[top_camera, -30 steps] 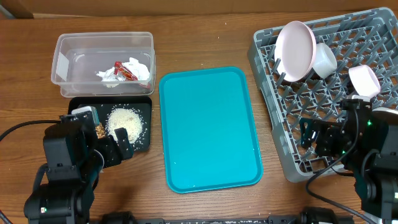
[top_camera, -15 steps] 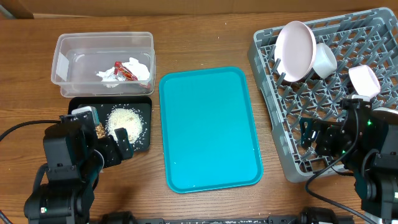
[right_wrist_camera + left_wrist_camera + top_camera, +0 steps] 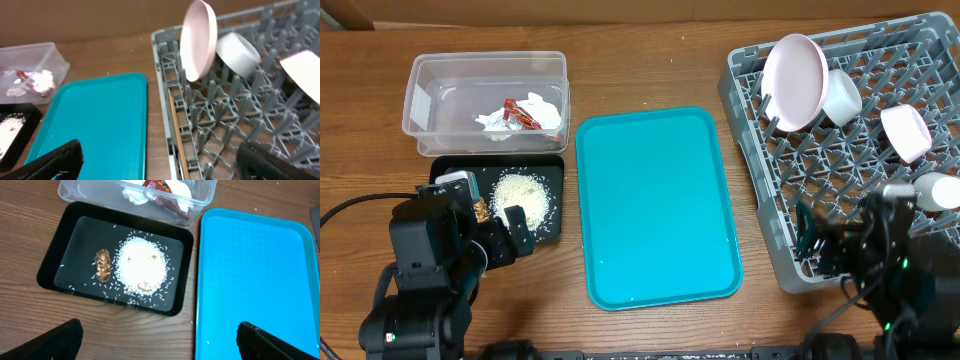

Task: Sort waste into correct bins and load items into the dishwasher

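Observation:
The clear tub (image 3: 430, 90) at the back left holds the crumpled napkin (image 3: 538, 110) and the red wrapper (image 3: 519, 114). In front of it, the black tray (image 3: 55, 260) holds a heap of rice (image 3: 141, 265) and a brown scrap (image 3: 103, 264). The grey dish rack (image 3: 765, 250) on the right carries a plate (image 3: 794, 80) on edge, two bowls (image 3: 840, 95) (image 3: 905, 132) and a cup (image 3: 938, 192). Chopsticks (image 3: 176, 130) lie along its left wall. My left gripper (image 3: 160, 340) hangs open and empty near the black tray's front edge. My right gripper (image 3: 160, 155) is open and empty over the rack's front left corner.
A large teal serving tray (image 3: 655, 205) lies in the middle of the wooden table, between the bins and the rack. A few stray rice grains lie on the table beside the black tray. A cardboard wall runs along the back edge.
My right arm has drawn back toward the table's front edge, uncovering the cup in the rack. The left arm and everything else have not moved.

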You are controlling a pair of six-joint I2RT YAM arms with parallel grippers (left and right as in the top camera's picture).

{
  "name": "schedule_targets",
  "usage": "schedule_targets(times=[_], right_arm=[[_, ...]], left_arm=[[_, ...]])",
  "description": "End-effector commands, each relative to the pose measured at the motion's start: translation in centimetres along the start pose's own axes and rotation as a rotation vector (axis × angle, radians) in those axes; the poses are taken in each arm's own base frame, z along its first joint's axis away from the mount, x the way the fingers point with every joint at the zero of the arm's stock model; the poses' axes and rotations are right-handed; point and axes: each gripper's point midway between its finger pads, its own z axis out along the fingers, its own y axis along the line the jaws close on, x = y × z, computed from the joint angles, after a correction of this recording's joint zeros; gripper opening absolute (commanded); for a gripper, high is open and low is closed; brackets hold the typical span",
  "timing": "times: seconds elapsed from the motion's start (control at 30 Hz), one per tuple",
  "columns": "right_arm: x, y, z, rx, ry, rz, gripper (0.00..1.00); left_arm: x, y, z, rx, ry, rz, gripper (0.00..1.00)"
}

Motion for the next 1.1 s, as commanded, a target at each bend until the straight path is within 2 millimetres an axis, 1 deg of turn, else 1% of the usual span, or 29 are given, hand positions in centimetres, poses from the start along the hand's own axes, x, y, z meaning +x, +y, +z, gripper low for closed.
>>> schedule_targets(times=[0.0,0.17,0.43,0.5,0.7,0.93,1.07], right_arm=[[0.6,0.1,-0.5,-0.001,-0.065,-0.027,1.00],[1.3,0.1,-1.0,-0.014,-0.171,-0.047,1.00],[2.7,0.0,-1.1,-0.028,-0.318,-0.072,1.00],[2.8,0.0,-1.0,-0.032,-0.355,-0.079,1.00],[1.8,-0.2,0.3,-0.037,-0.434,-0.092,1.00],[0.9,-1.9,2.2,0.034,-0.570,-0.089,1.00],[1.0,-2.4,3.1,0.048,-0.654,-0.119,1.00]], left_arm=[[0.2,-0.1,0.1,0.007,0.005,-0.006,1.00],[0.2,-0.1,0.1,0.007,0.005,-0.006,1.00],[0.2,-0.1,0.1,0.007,0.005,-0.006,1.00],[0.2,-0.1,0.1,0.007,0.005,-0.006,1.00],[0.2,-0.1,0.1,0.007,0.005,-0.006,1.00],[0.2,-0.1,0.1,0.007,0.005,-0.006,1.00],[0.2,-0.1,0.1,0.007,0.005,-0.006,1.00]])
